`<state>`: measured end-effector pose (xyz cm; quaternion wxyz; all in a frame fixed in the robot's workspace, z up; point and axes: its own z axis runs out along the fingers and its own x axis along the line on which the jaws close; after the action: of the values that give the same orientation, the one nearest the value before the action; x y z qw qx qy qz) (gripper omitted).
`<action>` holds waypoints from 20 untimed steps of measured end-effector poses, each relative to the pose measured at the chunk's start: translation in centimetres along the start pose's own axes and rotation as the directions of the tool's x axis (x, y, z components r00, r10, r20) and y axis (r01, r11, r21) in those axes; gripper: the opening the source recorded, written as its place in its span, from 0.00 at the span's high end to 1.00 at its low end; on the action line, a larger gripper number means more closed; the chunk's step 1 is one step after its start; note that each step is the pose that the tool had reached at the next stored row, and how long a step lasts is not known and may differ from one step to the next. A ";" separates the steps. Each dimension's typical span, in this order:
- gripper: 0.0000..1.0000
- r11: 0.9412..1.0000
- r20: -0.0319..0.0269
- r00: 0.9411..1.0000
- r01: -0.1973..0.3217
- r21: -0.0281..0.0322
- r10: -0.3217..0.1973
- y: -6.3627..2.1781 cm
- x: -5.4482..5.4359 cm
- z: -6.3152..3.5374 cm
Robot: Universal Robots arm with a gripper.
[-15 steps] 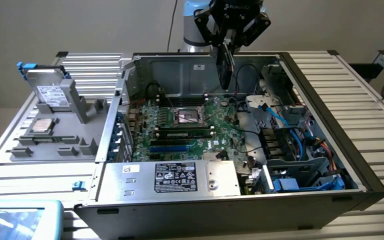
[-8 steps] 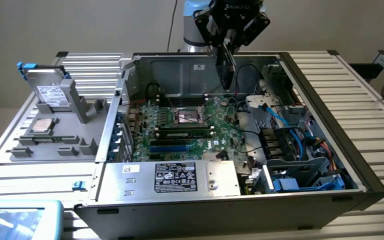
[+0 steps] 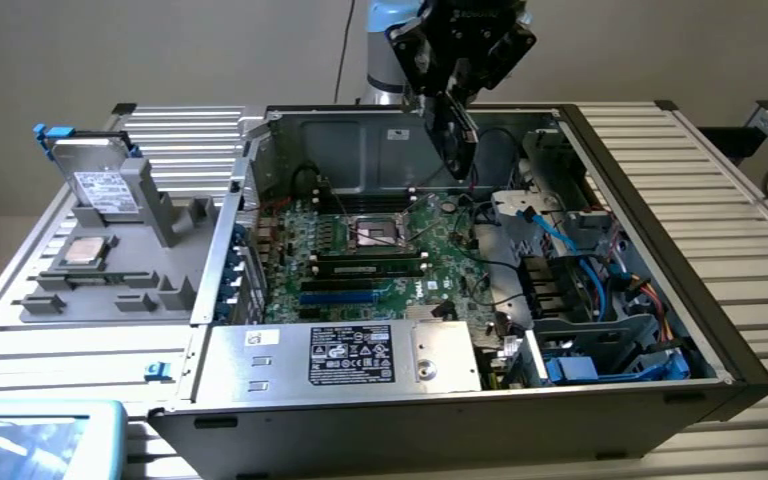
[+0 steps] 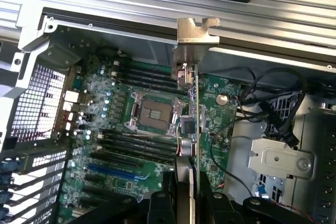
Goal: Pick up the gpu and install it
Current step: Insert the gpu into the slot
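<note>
Gripper [image 3: 448, 90] clamped on gpu [image 3: 456, 138]. Card hangs upright on edge over motherboard [image 3: 371, 250], inside open computer case [image 3: 491, 420], near case's far wall. Case lies on ribbed metal table [image 3: 704, 190]. Grey fixture tray [image 3: 104, 310] just beside case, exterior view's left. Plain pale wall [image 3: 157, 50] behind.

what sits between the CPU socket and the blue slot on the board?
Long dark memory slots lie between the CPU socket and the blue slot, seen in the wrist view and the exterior view.
</note>
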<state>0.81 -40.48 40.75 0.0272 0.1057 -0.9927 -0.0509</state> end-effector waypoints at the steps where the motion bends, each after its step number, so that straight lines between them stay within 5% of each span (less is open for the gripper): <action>1: 0.72 1.000 -0.002 1.000 0.018 0.001 -0.018 0.00 0.0 0.00; 6: 0.72 0.994 -0.012 0.994 0.108 0.004 -0.108 0.00 0.0 0.03; 10: 0.72 0.984 -0.020 0.984 0.179 0.006 -0.179 0.00 0.0 0.03; 15: 0.72 0.963 -0.030 0.963 0.268 0.007 -0.268 -0.01 0.0 0.04; 20: 0.72 0.936 -0.041 0.935 0.353 0.008 -0.352 -0.01 0.0 0.06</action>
<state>0.81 -40.48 40.69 0.0359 0.2831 -0.9574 -0.0454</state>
